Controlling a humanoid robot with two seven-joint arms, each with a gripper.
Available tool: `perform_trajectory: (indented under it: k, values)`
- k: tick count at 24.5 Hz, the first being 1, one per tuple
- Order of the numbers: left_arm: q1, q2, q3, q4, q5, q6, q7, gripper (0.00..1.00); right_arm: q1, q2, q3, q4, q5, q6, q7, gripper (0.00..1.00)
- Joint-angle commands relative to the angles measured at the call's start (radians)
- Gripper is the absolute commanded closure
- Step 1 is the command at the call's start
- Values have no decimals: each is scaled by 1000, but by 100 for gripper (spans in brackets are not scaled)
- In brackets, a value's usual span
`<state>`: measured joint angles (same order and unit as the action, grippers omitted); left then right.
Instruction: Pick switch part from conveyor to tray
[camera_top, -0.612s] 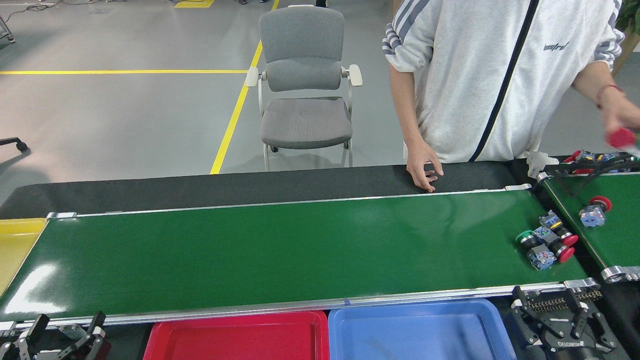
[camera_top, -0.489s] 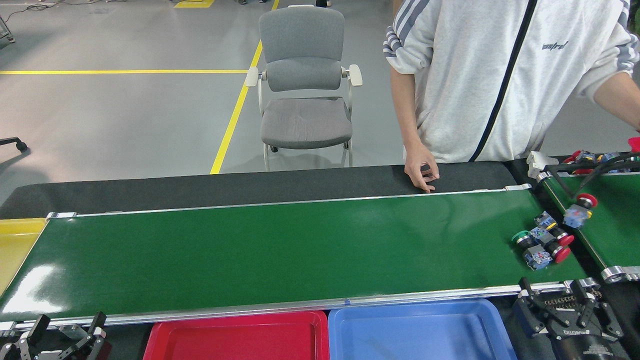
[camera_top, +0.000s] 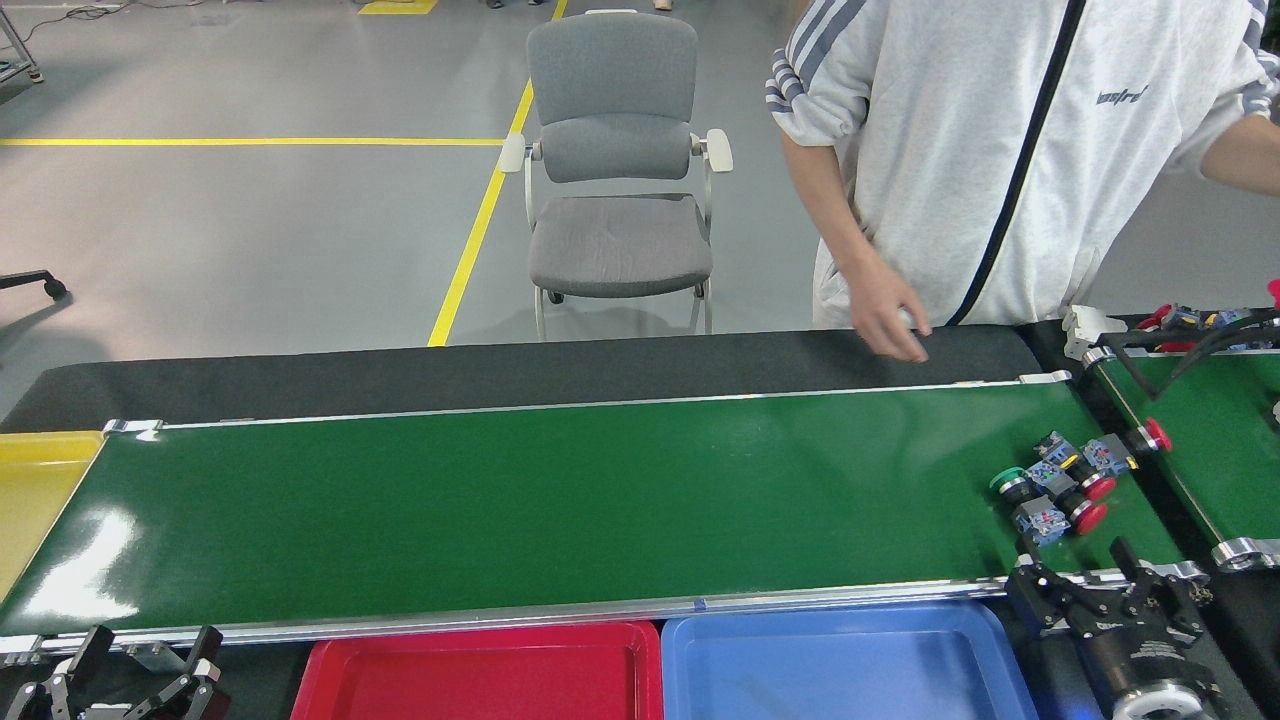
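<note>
From the head view, the job is at its opening step: nothing is picked yet. A cluster of switch parts (camera_top: 1060, 485) lies at the right end of the conveyor (camera_top: 560, 500), bunched and touching one another, with red and green caps showing. One more part with a red cap (camera_top: 1150, 437) sits right at the belt's right edge, beside the angled belt (camera_top: 1215, 430). Both the red tray (camera_top: 480, 680) and the blue tray (camera_top: 850, 675) on the near side of the rail look bare.

The right end effector (camera_top: 1105, 590) sits low at the near rail, just beside the cluster, its dark fingers (camera_top: 1035, 585) standing apart and pointing up toward the belt. It holds nothing. I judge the next move is a reach up and over the rail to the nearest part, and since the parts touch, singling one out will take care.

The left end effector (camera_top: 135, 670) rests at the bottom left corner, well apart from the parts, fingers spread and empty.

A person (camera_top: 1000, 150) stands across the belt, one hand (camera_top: 890, 320) over the black padding on the far side, clear of the parts. A chair (camera_top: 615, 170) stands behind on the floor.
</note>
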<state>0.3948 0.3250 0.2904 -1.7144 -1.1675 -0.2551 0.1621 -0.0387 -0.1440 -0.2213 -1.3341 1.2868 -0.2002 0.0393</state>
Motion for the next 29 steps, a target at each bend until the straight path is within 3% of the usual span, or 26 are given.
perform_trajectory:
  k: [1, 4, 11, 15, 18, 23, 25, 29]
  values:
    - [-8, 6, 12, -13, 2, 22, 10, 0, -29, -12, 34, 10, 0, 39, -6, 1]
    - [-10, 11, 15, -10, -3, 112, 4, 0, -49, -9, 49, 29, 0, 45, -6, 1]
    - [-10, 16, 12, -7, 3, 117, 4, 0, -104, -5, 54, 102, 0, 50, -6, 1]
    - [-13, 17, 9, -10, -1, 115, 10, 0, -155, -12, 134, 150, 0, 120, -6, 3]
    - [-11, 19, 10, -16, -6, 94, 8, 0, -181, -25, 191, 161, -1, 165, -7, 11]
    - [-8, 19, 15, -8, -8, 11, -3, 0, -182, -25, 197, 161, -9, 168, -7, 7]
    - [-7, 20, 13, -5, -11, 13, -6, 0, -184, -25, 200, 161, -7, 166, -7, 15]
    - [4, 20, 7, -7, -70, 11, -6, 0, -185, -34, 237, 161, -3, 163, -10, 53]
